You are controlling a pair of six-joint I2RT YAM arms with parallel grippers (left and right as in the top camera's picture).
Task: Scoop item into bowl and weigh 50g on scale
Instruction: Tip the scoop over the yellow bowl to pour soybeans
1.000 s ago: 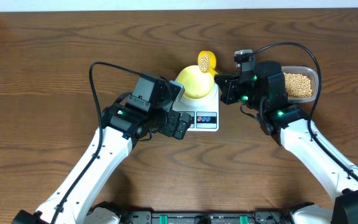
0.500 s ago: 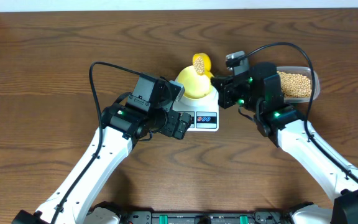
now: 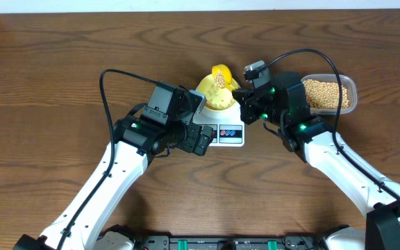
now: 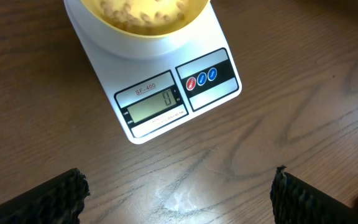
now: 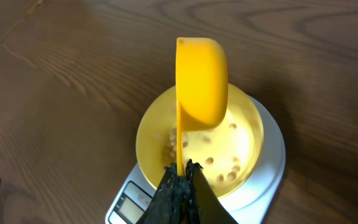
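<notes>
One scale point(image 3: 231, 139) stands on the counter point(image 3: 47, 69), with one display point(image 4: 154, 106) and three round buttons point(image 4: 202, 78): one red, two blue. One bowl point(image 5: 244, 140) sits on it. One scoop point(image 5: 202, 81) is at the bowl's 12 o'clock edge. One clear tub point(image 3: 349, 94) lies at 2 o'clock from the scale. The beans point(image 3: 325, 94) are too many to count in the tub; the bowl holds a scattered few, and more fall from the scoop. There are two arms, the left arm point(image 3: 117, 167) and the right arm point(image 3: 346, 163). Each has two fingers: the left fingers point(image 4: 48, 196) and the right fingers point(image 5: 179, 193).
</notes>
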